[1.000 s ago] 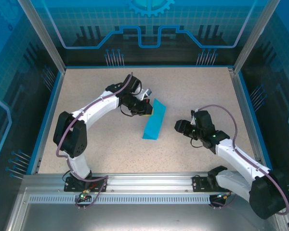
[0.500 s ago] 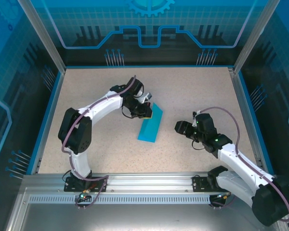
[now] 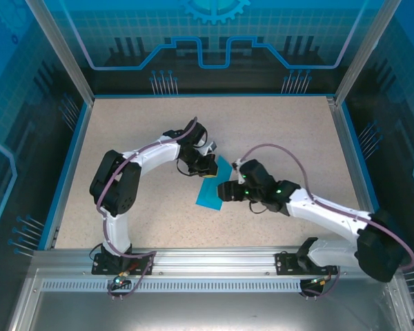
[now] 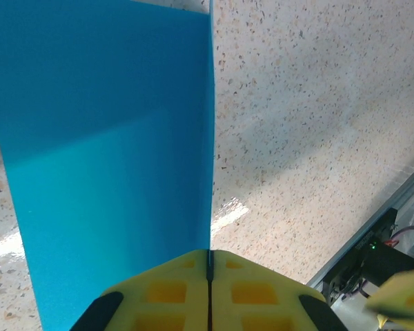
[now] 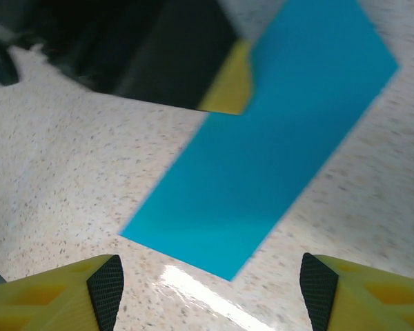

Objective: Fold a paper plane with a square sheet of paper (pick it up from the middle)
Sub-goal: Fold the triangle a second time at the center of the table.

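The square sheet of paper (image 3: pixel 208 192) is teal-blue and doubled into a long narrow rectangle, slanting across the table's middle. My left gripper (image 3: pixel 206 165) is shut on its left long edge. In the left wrist view the sheet (image 4: pixel 103 158) hangs on edge from the shut yellow fingertips (image 4: pixel 165 289), its straight edge running into the seam of my left gripper (image 4: pixel 209 258). My right gripper (image 3: pixel 223 192) is open beside the sheet's near right edge. In the right wrist view the sheet (image 5: pixel 276 152) lies ahead of my right gripper (image 5: pixel 210 293), apart from both pads.
The speckled tabletop (image 3: pixel 297 131) is ringed by a blue rim and clear walls. An aluminium rail (image 3: pixel 207 258) runs along the near edge. A yellow finger (image 5: pixel 228 86) of the left gripper shows partway along the sheet's left long edge.
My right arm has swung left up to the sheet and its jaws have spread wider. The left gripper has carried the sheet slightly nearer and left.
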Action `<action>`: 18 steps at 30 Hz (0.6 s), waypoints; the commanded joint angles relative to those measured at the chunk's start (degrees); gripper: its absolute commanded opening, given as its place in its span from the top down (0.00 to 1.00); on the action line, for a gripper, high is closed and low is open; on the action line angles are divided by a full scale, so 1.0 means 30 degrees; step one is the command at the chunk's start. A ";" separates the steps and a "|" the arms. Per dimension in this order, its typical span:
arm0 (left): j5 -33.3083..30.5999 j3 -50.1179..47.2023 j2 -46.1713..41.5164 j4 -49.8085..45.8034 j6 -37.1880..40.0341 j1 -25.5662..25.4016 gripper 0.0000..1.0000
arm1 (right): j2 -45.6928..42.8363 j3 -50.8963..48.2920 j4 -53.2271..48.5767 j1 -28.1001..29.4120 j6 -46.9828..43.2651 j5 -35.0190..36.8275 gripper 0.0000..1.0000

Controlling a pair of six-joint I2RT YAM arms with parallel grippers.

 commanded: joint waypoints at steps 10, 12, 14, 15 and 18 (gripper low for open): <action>0.0195 -0.0456 0.0226 0.0082 -0.0021 0.0337 0.96 | 0.5927 0.5310 -0.3636 0.5650 -0.0198 0.8250 0.27; 0.0224 -0.0470 0.0214 0.0053 -0.0028 0.0334 0.96 | 0.6705 0.5797 -0.4164 0.6014 0.0087 0.9240 0.27; 0.0225 -0.0420 0.0250 0.0060 -0.0024 0.0335 0.96 | 0.7332 0.6201 -0.4546 0.6098 0.0419 0.9801 0.27; 0.0231 -0.0459 0.0250 0.0053 -0.0016 0.0344 0.96 | 0.7640 0.6400 -0.4804 0.6165 0.0650 1.0034 0.28; 0.0254 -0.0470 0.0262 0.0011 -0.0017 0.0337 0.96 | 0.8141 0.6632 -0.4997 0.6305 0.0960 1.0489 0.29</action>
